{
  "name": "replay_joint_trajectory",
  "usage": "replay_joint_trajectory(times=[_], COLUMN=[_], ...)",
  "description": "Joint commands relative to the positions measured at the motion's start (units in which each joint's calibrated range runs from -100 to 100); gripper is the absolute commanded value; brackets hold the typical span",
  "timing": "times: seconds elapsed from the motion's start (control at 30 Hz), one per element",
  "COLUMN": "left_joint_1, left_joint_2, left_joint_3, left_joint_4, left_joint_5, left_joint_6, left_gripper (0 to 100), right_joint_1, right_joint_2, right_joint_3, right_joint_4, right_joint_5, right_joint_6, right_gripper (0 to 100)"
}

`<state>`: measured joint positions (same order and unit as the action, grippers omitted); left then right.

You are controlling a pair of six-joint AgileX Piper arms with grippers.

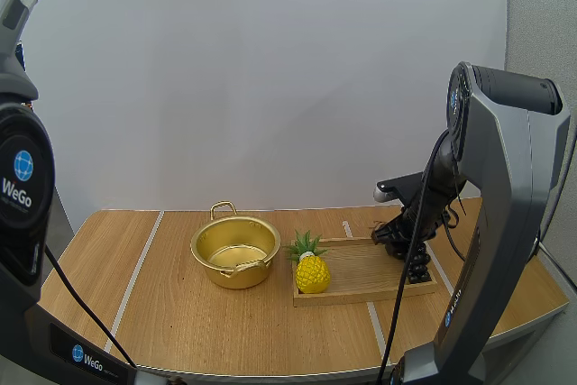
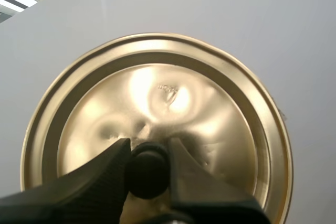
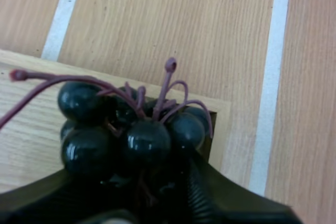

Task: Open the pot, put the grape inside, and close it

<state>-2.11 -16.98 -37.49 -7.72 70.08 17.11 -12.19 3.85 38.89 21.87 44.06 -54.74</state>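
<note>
Grapes (image 3: 131, 129): dark bunch with purple stems, at right end of tray (image 1: 370, 263), pinched in right gripper (image 3: 155, 179). Likely light, soft and slick-skinned; best held gently at stem cluster.
Pot (image 1: 234, 254): open, just left of tray.
Lid (image 2: 157, 93): aloft, knob clamped by left gripper (image 2: 148, 169).
Unclear: whether bunch touches tray; right fingertips hidden under berries.

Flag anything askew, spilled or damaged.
Nothing stands out: the pot and the pineapple stand upright, the right gripper pinches the grape bunch over the wooden tray, the left gripper holds the lid by its knob.
</note>
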Motion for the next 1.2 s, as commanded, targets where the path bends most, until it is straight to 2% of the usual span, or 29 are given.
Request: replay_joint_trajectory(times=[0.0,0.17,0.33,0.5,0.77,0.93,1.17], left_joint_1=[-0.12,-0.12,-0.12,-0.12,-0.12,-0.12,-0.12], left_joint_2=[-0.2,-0.2,-0.2,-0.2,-0.2,-0.2,-0.2], left_joint_3=[-0.3,-0.3,-0.3,-0.3,-0.3,-0.3,-0.3], left_joint_4=[-0.2,-0.2,-0.2,-0.2,-0.2,-0.2,-0.2], left_joint_5=[-3.2,-3.2,-3.2,-3.2,-3.2,-3.2,-3.2], left_joint_6=[-0.8,-0.8,-0.8,-0.8,-0.8,-0.8,-0.8], left_gripper=[0,0,0,0,0,0,0], right_joint_1=[0.3,0.3,0.6,3.1,11.2,17.1,24.6], right_joint_2=[0.3,-3.3,-12.9,-22.6,-34.0,-34.2,-31.9], right_joint_3=[0.0,-0.4,-0.4,-0.4,-0.6,-4.7,-8.9], right_joint_4=[1.0,1.7,3.5,3.6,4.5,4.3,3.9], right_joint_5=[3.2,6.9,11.5,17.1,19.4,23.9,23.1], right_joint_6=[-0.4,-0.4,-0.4,-0.4,3.2,7.3,12.0], right_gripper=[0,0,0,0,0,0,0])
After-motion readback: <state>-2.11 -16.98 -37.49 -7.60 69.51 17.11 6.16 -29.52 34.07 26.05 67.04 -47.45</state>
